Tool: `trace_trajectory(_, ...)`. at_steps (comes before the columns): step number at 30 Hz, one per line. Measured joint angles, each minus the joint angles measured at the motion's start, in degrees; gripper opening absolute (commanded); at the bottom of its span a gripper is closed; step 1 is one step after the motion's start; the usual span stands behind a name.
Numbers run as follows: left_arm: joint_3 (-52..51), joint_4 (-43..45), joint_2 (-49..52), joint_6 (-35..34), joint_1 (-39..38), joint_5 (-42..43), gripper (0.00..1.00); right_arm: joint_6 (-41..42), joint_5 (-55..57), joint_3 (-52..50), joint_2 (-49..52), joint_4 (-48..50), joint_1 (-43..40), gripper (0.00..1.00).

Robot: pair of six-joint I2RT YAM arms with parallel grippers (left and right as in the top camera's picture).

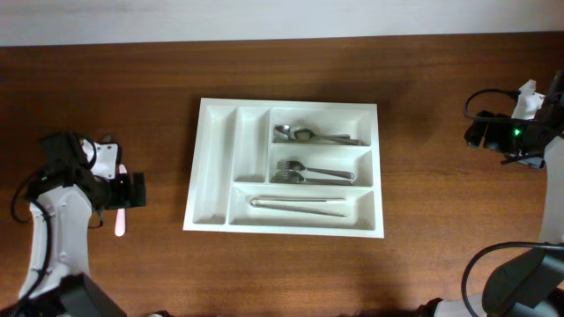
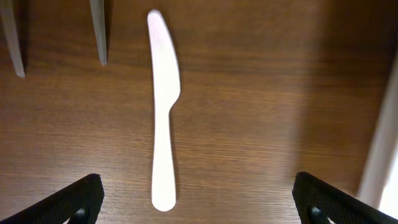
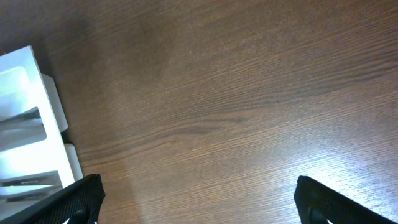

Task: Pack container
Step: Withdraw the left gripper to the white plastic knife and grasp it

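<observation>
1. The left fingers [image 2: 74,202] are spread wide and empty above the white plastic knife [image 2: 163,124]. It lies flat on the table [image 1: 441,132], left of the container [image 1: 216,167] and well apart from it. It is thin and lies flush with the wood, so closing fingers may skid over it or push it along instead of lifting it.
2. Two metal pieces [image 2: 98,31] lie near the knife's tip, though I cannot tell what they are. A careless descent could catch or drag them.
3. The container sits mid-table, with cutlery in its three wide compartments and its two narrow ones bare. A knife gripped off-centre could droop, strike the rim, or land in the wrong compartment.
4. The right fingers [image 3: 74,199], also spread and empty, hang over bare table right of the container. There is little risk here unless both arms reach in together.
</observation>
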Motion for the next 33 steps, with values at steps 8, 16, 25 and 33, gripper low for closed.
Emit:
trace_trajectory(8, 0.0, 0.6, 6.0, 12.0, 1.2, 0.0, 0.99, 0.0, 0.0, 0.0, 0.0, 0.0, 0.0, 0.99)
trace_trajectory(16, -0.1, 1.0, 14.4, 15.9, 1.2, -0.5, 0.99, 0.0, 0.0, 0.0, 0.0, 0.2, 0.0, 0.99)
trace_trajectory(25, -0.1, 1.1, 16.5, 16.5, 1.2, -3.9, 1.0, 0.0, 0.0, 0.0, 0.0, 0.2, 0.0, 0.99)
trace_trajectory(33, 0.3, 1.4, 17.2, 17.0, 1.3, -5.5, 0.63, 0.0, 0.0, 0.0, 0.0, 0.2, 0.0, 0.99)
